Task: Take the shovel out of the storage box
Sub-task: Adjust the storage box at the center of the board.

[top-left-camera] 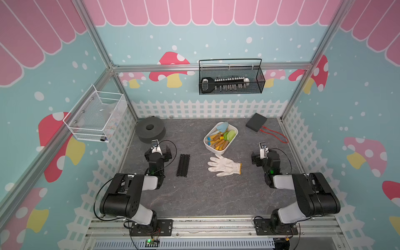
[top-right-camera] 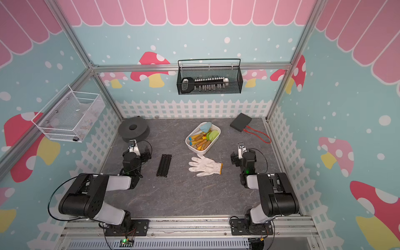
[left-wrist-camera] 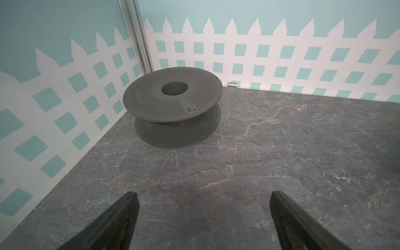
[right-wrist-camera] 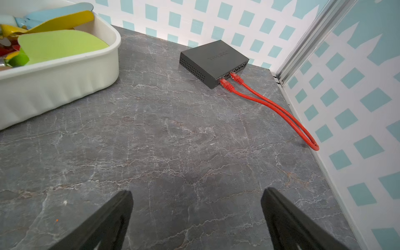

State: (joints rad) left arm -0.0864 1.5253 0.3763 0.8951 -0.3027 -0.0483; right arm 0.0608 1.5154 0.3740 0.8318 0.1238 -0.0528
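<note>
Both released and empty, left claw [left-wrist-camera: 203,194] and right claw [right-wrist-camera: 197,191] above grey marbled tabletop [top-left-camera: 194,194] inside mushroom-papered walls [top-left-camera: 216,47].

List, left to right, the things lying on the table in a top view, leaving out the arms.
Grey spool → black bars → white storage box → black network switch. The glove lies just in front of the box, so it is skipped.
</note>
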